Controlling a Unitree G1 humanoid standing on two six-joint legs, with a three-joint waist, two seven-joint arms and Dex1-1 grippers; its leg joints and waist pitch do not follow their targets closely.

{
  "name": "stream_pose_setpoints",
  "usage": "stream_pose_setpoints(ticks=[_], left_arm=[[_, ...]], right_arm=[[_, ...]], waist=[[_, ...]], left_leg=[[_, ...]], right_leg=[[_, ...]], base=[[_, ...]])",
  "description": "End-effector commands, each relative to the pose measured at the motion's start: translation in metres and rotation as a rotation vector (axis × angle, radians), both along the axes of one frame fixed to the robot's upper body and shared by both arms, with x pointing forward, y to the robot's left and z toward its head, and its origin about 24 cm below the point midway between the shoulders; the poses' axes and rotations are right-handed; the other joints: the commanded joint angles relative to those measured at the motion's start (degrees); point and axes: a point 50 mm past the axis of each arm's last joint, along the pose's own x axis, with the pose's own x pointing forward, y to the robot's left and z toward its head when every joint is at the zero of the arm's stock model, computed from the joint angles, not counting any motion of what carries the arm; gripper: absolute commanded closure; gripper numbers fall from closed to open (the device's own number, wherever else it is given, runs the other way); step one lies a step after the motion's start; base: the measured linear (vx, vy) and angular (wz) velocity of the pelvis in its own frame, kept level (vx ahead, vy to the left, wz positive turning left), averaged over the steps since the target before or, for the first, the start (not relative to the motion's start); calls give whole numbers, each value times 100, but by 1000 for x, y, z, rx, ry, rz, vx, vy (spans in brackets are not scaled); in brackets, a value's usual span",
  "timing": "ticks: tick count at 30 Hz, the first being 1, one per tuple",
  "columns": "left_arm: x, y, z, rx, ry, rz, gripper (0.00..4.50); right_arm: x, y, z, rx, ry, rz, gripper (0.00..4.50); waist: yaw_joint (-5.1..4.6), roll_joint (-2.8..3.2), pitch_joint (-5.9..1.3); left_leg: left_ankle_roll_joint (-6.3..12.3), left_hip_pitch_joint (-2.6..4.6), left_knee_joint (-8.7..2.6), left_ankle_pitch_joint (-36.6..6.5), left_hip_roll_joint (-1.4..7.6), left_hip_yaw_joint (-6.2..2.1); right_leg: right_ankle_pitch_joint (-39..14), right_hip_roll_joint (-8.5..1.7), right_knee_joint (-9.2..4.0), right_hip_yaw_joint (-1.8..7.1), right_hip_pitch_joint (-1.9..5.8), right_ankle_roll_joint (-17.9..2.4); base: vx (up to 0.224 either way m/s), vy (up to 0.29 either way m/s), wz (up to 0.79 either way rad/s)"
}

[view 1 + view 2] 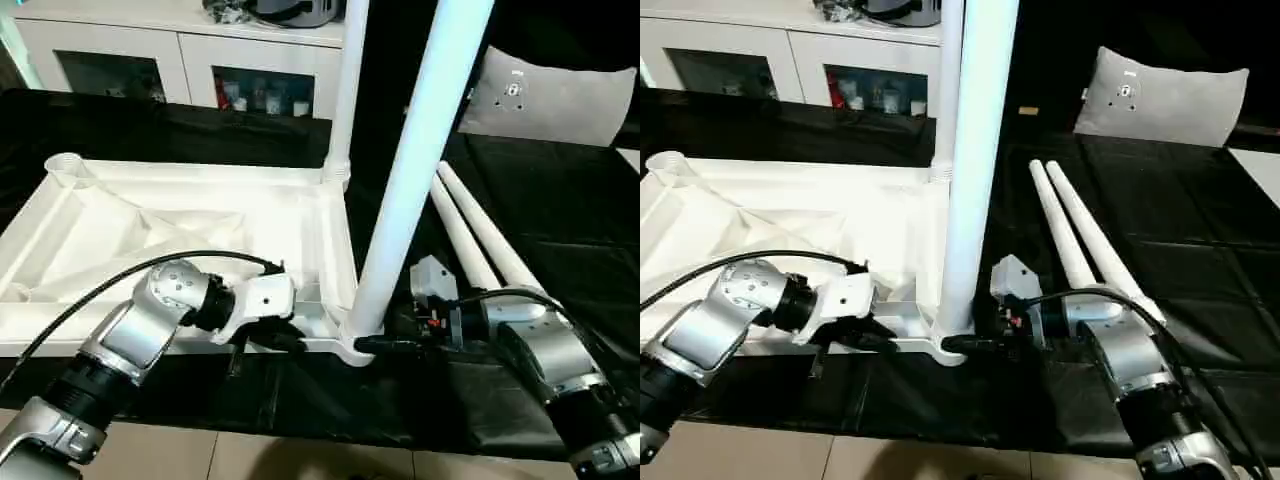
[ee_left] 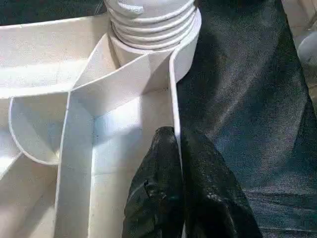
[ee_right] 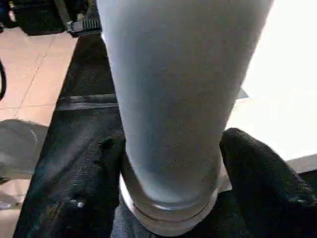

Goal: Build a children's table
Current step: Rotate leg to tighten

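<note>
2 legs stood socketed, 2 lay loose; left gripper pinched the tabletop rim, right gripper clamped 1 leg.

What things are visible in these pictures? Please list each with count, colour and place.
Table top: one, white, upside down on the black cloth.
Fitted legs: two, white, upright in corner sockets, near and far.
Loose legs: two, white, lying together on the cloth.
Cabinet: one, white, behind.
Cushion: one, grey, far right.
Left gripper: black, shut on the top's rim.
Right gripper: black, around the near leg's base.
</note>
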Motion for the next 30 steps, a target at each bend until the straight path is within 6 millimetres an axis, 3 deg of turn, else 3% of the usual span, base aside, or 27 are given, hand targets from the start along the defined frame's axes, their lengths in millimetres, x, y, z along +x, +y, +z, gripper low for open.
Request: stream_pose_setpoints(ticks=[1, 13, 15, 17, 18, 20, 21, 23, 25, 26, 27, 30], left_arm=[[-11, -7, -10, 45, 66, -107, 450], [-10, -10, -11, -11, 60, -30, 450], [-7, -15, -10, -39, 56, 41, 450], [3, -25, -8, -90, 25, 194, 450], [6, -28, -7, -101, 13, 255, 450], [6, -28, -7, -101, 13, 255, 450], [10, -34, -5, -125, -12, 319, 450], [13, -45, -3, -159, -26, 394, 450], [17, -53, -2, -176, -30, 472, 450], [17, -54, -1, -177, -30, 482, 450], [25, -65, 3, -206, -45, 601, 450], [30, -75, 8, -233, -56, 684, 450]], right_arm=[[2, -3, 2, -20, -13, 1, 161], [-7, 11, -2, 96, 49, -31, 190], [-7, 17, -5, 135, 86, -111, 191], [-6, 32, -17, 129, 90, -265, 191], [-3, 38, -22, 111, 70, -353, 191], [-3, 38, -22, 111, 70, -353, 191], [4, 46, -27, 131, 99, -505, 192], [11, 60, -27, 198, 151, -645, 192], [19, 68, -27, 220, 179, -740, 192], [19, 69, -27, 221, 183, -751, 193], [27, 79, -25, 220, 192, -837, 193], [31, 87, -22, 233, 207, -877, 193]], waist=[[-10, 3, -369], [-8, -12, -349], [-10, -14, -337], [-32, -9, -291], [-50, -19, -269], [-68, -28, -262], [-113, -46, -266], [-189, -37, -261], [-235, -26, -270], [-260, -23, -268], [-302, -31, -269], [-292, -39, -282]], left_leg=[[401, -113, -377, -665, -71, 189], [381, -115, -387, -732, -74, 189], [328, -119, -393, -736, -74, 191], [208, -117, -410, -952, -74, 197], [132, -110, -414, -1183, -105, 184], [79, -103, -414, -1366, -135, 164], [73, -142, -419, -1409, -147, 141], [57, -121, -412, -1558, -155, 130], [61, -141, -426, -1585, -149, 106], [81, -126, -428, -1631, -143, 108], [70, -135, -428, -1649, -139, 111], [130, -106, -416, -1639, -147, 120]], right_leg=[[-1314, -181, -320, 192, 427, -1216], [-1429, -171, -338, 187, 419, -1168], [-1497, -167, -342, 193, 425, -1135], [-1997, -165, -397, 195, 380, -951], [-2527, -160, -453, 165, 353, -773], [-3088, -161, -512, 134, 346, -523], [-3416, -168, -551, 124, 341, -270], [-3568, -162, -600, 96, 295, -198], [-3497, -164, -611, 71, 315, -172], [-3382, -157, -614, 67, 291, -222], [-3250, -144, -593, 70, 294, -269], [-3033, -142, -604, 73, 275, -316]], base=[[0, 0, 0], [0, 0, 0], [0, 0, 0], [0, 0, 0], [0, 0, 0], [-25, -1, -4], [0, 0, 0], [-30, 3, -5], [0, 0, 0], [0, 0, 0], [0, 0, 0], [0, 0, 0]])
